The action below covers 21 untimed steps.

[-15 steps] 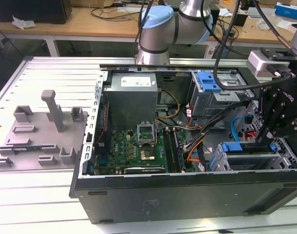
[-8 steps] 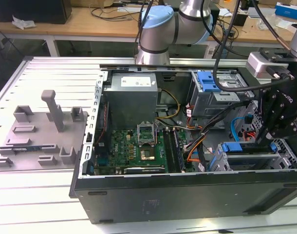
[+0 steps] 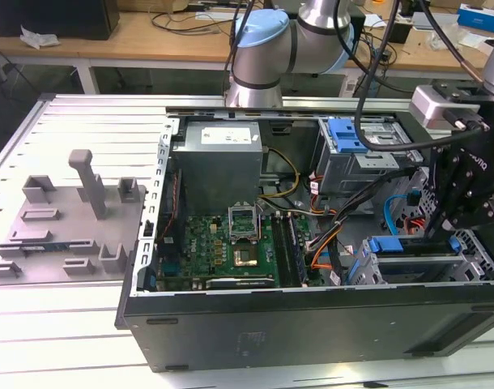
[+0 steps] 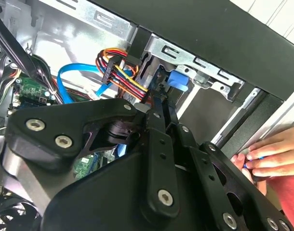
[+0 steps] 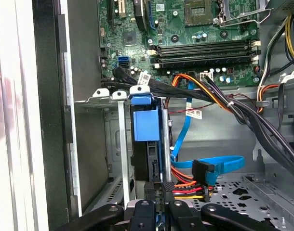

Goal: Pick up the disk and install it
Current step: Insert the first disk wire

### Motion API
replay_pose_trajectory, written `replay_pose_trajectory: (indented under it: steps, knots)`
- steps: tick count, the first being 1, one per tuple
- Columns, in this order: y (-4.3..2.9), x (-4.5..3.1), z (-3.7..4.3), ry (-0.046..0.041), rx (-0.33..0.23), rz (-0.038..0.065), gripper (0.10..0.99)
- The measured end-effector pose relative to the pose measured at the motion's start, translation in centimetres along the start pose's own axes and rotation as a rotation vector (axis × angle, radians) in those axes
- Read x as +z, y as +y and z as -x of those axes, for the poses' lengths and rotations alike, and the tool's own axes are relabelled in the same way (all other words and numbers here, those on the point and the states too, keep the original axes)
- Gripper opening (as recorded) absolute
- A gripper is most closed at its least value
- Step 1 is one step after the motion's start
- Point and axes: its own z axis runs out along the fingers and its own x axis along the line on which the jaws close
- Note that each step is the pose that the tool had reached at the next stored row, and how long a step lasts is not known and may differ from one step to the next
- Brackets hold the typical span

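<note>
The claw [image 5: 159,188] grips the disk [image 5: 146,126] by its edge. The disk stands on edge in a slot of the grey metal cage [image 5: 102,98], at a corner of the open computer case [image 3: 312,324]. Orange, red and yellow cables [image 5: 185,185] run just beside it, and the green motherboard [image 5: 200,29] lies beyond. A person's hands are away from the case, across a strip of the table. The case sits on the table [image 3: 61,340].
</note>
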Motion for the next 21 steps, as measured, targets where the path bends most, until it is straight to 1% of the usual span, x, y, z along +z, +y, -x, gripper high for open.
replay_pose_trajectory:
  steps: [2,4,8,14,21]
  knots:
    - [0.0,-0.66,-0.01,0.0011,0.0,0.0,0.169]
    - [0.0,-1.16,0.01,0.0026,0.0,0.0,0.169]
    - [0.0,-1.24,0.02,0.0029,0.0,0.0,0.169]
    - [0.05,-1.3,0.63,0.0032,0.0,0.0,0.169]
    - [0.04,-1.29,0.55,0.0042,0.0,0.0,0.169]
